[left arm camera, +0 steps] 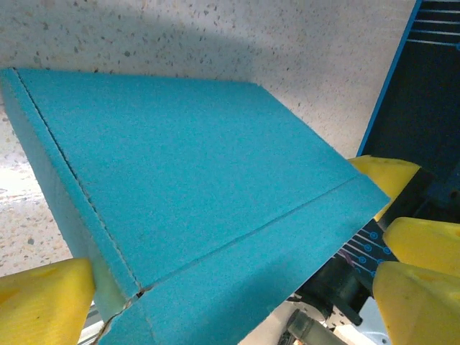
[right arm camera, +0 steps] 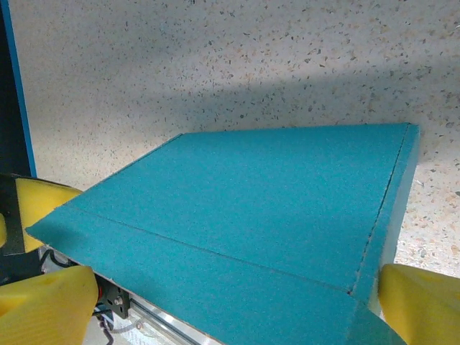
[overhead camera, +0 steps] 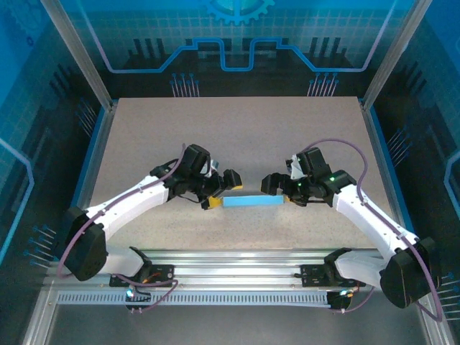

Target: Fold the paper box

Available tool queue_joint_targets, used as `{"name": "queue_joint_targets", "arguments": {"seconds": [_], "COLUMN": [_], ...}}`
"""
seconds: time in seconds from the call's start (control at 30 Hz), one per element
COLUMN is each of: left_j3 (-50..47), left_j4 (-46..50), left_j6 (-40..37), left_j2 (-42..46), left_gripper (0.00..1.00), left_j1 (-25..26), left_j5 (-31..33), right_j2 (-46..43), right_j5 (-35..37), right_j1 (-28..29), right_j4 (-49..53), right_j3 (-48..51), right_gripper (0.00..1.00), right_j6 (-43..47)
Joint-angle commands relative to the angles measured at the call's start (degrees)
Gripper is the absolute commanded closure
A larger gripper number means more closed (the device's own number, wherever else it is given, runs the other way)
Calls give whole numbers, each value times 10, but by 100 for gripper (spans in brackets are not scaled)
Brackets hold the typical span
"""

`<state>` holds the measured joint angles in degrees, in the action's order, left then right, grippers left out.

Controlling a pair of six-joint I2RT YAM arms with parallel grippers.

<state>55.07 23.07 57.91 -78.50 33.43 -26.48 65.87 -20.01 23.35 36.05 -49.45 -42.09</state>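
Pictured on the speckled surface [overhead camera: 237, 129]: blue paper box [overhead camera: 251, 201]. Straddled at its left end by left fingers [left arm camera: 43, 302], at its right by right fingers [right arm camera: 424, 302], both pairs spread wide.

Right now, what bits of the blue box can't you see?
- Underside of the paper box: every view, hidden by its own blue top.
- Its near corner: left wrist view, cut off by the bottom edge.
- Its creases: top view, too small to make out.
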Motion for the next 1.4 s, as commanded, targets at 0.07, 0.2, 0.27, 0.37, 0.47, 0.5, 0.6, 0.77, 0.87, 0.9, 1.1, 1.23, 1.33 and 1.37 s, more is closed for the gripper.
{"name": "queue_joint_targets", "arguments": {"seconds": [0.07, 0.2, 0.27, 0.37, 0.47, 0.5, 0.6, 0.77, 0.87, 0.9, 1.1, 1.23, 1.33, 1.37], "left_j3": [34, 39, 42, 42, 43, 44, 48, 54, 56, 58, 67, 71, 70, 70], "left_j4": [-39, -41, -39, -42, -44, -44, -42, -41, -43, -42, -36, -30, -27, -27], "left_j6": [-11, -10, -12, -12, -14, -14, -17, -22, -23, -24, -33, -39, -42, -44], "left_j2": [-8, -15, -17, -23, -30, -31, -35, -45, -52, -54, -63, -66, -67, -67], "left_gripper": [1, 1, 1, 1, 1, 1, 1, 1, 1, 1, 1, 1, 1, 1], "left_j1": [-6, -11, -13, -18, -23, -24, -30, -40, -43, -44, -52, -54, -57, -57], "left_j5": [-47, -53, -54, -56, -59, -60, -62, -69, -72, -73, -74, -74, -73, -73], "right_j2": [11, 15, 17, 22, 28, 29, 35, 45, 50, 51, 56, 56, 57, 57], "right_j5": [-62, -63, -62, -63, -63, -63, -64, -66, -69, -68, -66, -66, -64, -64], "right_j1": [-4, -7, -9, -12, -13, -14, -19, -26, -30, -31, -39, -42, -44, -45], "right_j4": [-38, -40, -41, -43, -48, -48, -52, -56, -58, -57, -55, -53, -53, -52], "right_j3": [3, -2, -5, -6, -6, -6, -6, -24, -27, -28, -34, -35, -35, -35], "right_gripper": [0, 0, 0, 0, 0, 0, 0, 0, 0, 0, 0, 0, 0, 0], "right_j6": [-11, -11, -10, -9, -10, -8, -8, -6, -5, -5, 4, 7, 9, 10]}}
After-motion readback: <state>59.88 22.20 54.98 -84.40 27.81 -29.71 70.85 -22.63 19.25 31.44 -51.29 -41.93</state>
